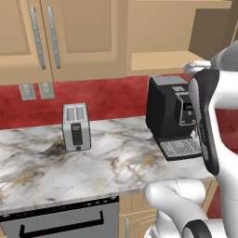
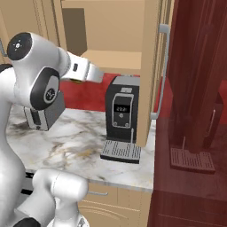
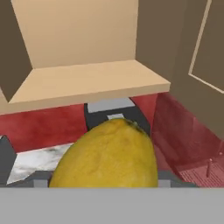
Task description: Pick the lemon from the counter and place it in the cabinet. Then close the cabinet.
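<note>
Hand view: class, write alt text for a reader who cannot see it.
A lemon held in the gripper fills the foreground, facing the open cabinet and its bare inner shelf. Below the shelf are a red backsplash and the top of a coffee machine.

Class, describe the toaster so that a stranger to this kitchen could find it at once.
Start at the white marble counter under the tan wall cabinets. The toaster stands at its back by the red wall, below two wall sockets and well left of the black coffee machine. It is the small silver box with two slots on top, while its neighbour is taller and black.
</note>
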